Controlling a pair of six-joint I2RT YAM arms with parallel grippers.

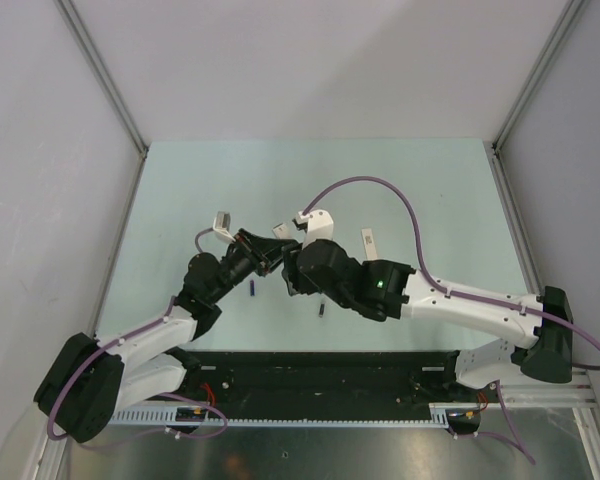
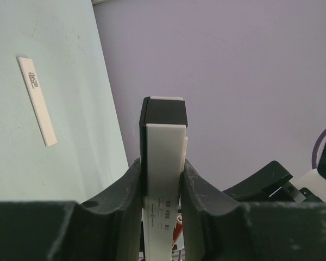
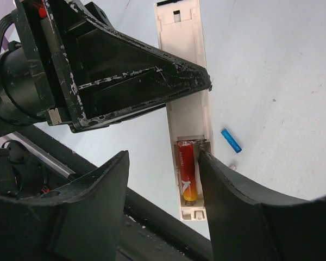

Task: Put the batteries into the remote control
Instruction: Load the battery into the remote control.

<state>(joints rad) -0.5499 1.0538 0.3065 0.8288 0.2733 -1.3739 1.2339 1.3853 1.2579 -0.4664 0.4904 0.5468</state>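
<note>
Clamped edge-on between the fingers of the left gripper [image 2: 163, 171]: the remote control [image 2: 165, 142], held above the pale green table [image 1: 420, 180] near its middle, dark end pointing away from the gripper. Facing it from the right, the right gripper [image 3: 163, 163], jaws parted and grasping nothing, one finger [image 3: 233, 201] touching or just beside the remote's edge (cannot tell which), the other well clear. Inside the open back of the remote, at the end nearest the right gripper: one red battery [image 3: 187, 171], seated in its slot. Across the middle of that open back, the left gripper's black finger, hiding part of the plain surface beside the battery compartment from the right wrist camera. On the table, on the near side of the two grippers: one blue battery [image 1: 252, 289] and, off to its right, one dark battery [image 1: 321, 309], both lying flat and apart from each other. Farther right, well apart from both: one slim white strip [image 1: 368, 241] with small dark print, flat on the table. By count: three batteries in view, one remote, one strip.
</note>
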